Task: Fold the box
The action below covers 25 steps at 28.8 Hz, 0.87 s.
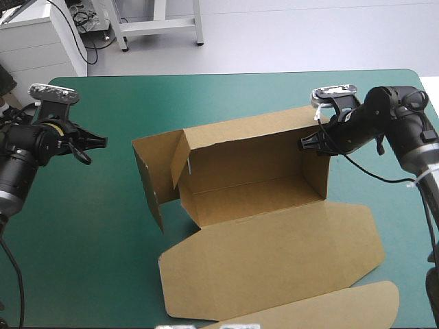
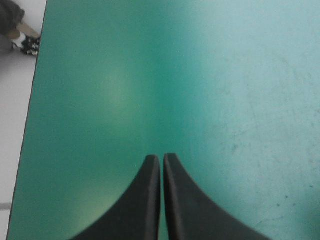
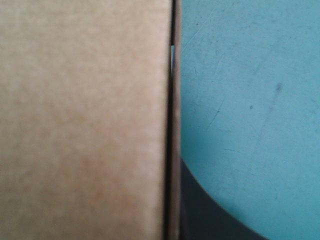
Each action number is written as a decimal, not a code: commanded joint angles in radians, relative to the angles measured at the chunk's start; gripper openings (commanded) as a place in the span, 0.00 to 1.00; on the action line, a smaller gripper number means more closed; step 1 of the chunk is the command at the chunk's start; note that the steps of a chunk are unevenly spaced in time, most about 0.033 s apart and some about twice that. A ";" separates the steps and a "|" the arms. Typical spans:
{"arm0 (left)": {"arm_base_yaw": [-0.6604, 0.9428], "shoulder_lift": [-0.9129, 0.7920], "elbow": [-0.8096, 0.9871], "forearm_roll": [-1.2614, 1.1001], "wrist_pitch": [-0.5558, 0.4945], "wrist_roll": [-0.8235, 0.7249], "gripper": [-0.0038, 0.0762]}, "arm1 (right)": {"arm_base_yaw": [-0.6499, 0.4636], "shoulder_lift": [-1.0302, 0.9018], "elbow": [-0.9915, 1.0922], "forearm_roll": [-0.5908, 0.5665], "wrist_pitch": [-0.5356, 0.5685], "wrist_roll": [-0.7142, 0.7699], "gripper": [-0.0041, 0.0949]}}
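Note:
The brown box [image 1: 254, 178] stands mid-table with its back wall and right end wall raised. Its left end flap [image 1: 154, 171] juts outward and its lid [image 1: 274, 253] lies flat toward the front edge. My right gripper [image 1: 306, 142] is at the top of the right end wall, shut on it. In the right wrist view the board [image 3: 85, 120] stands edge-on against one black finger [image 3: 205, 215], and the other finger is hidden behind the board. My left gripper [image 1: 101, 142] hovers well left of the box, shut and empty, over bare teal-green cover [image 2: 162, 157].
Bare teal-green cover [image 1: 82, 226] stretches between the left gripper and the box. The lid's tuck flap [image 1: 329, 312] reaches the table's front edge. The table's left edge [image 2: 30, 125] runs to the left of the left gripper.

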 commanded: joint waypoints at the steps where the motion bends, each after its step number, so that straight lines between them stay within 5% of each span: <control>1: 0.099 -0.026 -0.036 -0.088 0.012 0.050 0.06 | 0.002 0.043 -0.068 0.073 0.030 0.034 0.04; 12: 0.237 -0.024 -0.033 -0.308 0.061 0.188 0.06 | 0.002 0.326 -0.209 0.079 0.025 -0.017 0.04; 18: 0.237 -0.022 -0.033 -0.306 0.079 0.194 0.06 | 0.002 0.401 -0.332 0.071 -0.064 -0.089 0.05; 25: 0.237 -0.013 -0.033 -0.309 0.079 0.194 0.06 | 0.002 0.406 -0.412 0.043 -0.081 -0.139 0.34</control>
